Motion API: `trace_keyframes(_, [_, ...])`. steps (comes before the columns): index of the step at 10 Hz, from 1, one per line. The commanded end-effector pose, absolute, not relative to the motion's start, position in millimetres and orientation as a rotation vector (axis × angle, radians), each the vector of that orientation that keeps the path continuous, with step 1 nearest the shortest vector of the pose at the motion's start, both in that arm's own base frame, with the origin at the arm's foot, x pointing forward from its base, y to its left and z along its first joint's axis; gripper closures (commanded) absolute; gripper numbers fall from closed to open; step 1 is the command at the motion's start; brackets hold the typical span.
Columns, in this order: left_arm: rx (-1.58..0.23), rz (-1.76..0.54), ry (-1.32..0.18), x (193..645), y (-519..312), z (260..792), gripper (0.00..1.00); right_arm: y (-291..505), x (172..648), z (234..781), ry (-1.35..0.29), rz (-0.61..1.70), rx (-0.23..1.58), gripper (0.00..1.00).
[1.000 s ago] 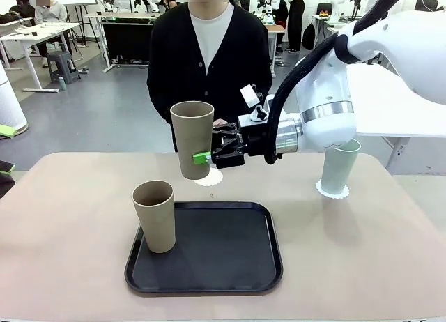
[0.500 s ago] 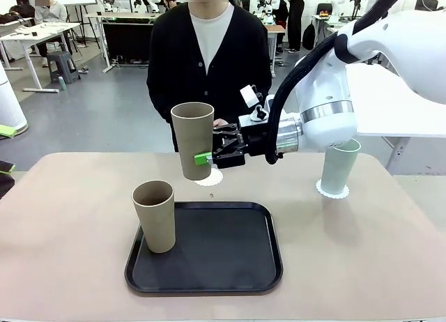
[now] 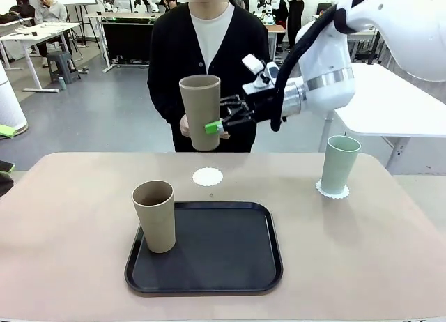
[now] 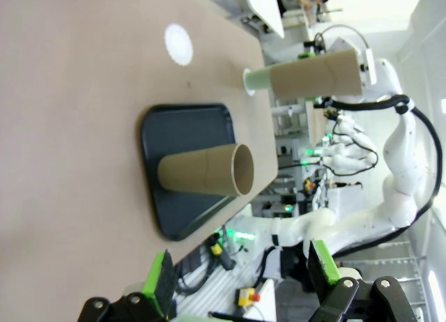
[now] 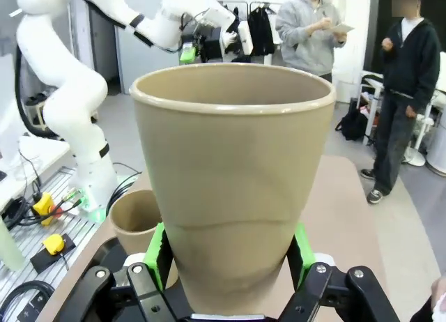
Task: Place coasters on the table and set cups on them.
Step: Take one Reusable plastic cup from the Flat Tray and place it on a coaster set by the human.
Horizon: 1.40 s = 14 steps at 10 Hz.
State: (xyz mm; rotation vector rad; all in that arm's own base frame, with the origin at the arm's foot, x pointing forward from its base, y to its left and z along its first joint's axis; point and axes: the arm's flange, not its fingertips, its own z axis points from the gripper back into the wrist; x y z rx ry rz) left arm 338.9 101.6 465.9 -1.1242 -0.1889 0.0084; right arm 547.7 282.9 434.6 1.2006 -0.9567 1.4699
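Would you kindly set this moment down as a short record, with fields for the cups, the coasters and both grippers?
right gripper: shut on a tan cup, held in the air clear of the table
left gripper: open, holding nothing
second tan cup: upright on the black tray, at its left side
mint cup: standing on a coaster
bare coaster: flat on the table beyond the tray, no cup on it

The table bears a tray and two coasters (one bare).
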Motion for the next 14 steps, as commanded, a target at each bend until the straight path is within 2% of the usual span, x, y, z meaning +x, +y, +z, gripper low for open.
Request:
trace_keyframes(1, [-1.135,0.003,-0.197,338,102,467,0.00,301,588,433,-0.863,1.521,1.230,0.19])
trace_keyframes(3, [-1.135,0.003,-0.197,338,102,467,0.00,302,619,426,-0.738,1.713,1.216,0.19])
trace_keyframes(5, [-1.135,0.003,-0.197,338,102,467,0.00,299,636,419,-0.692,1.776,1.213,0.19])
trace_keyframes(8, [-1.135,0.003,-0.197,338,102,467,0.00,291,649,401,-0.758,1.736,1.254,0.19])
trace_keyframes(9, [-1.135,0.003,-0.197,338,102,467,0.00,293,633,404,-0.718,1.778,1.213,0.19])
trace_keyframes(12, [-1.135,0.003,-0.197,338,102,467,0.00,293,633,404,-0.718,1.778,1.213,0.19])
trace_keyframes(14, [-1.135,0.003,-0.197,338,102,467,0.00,292,647,392,-0.774,1.838,1.276,0.19])
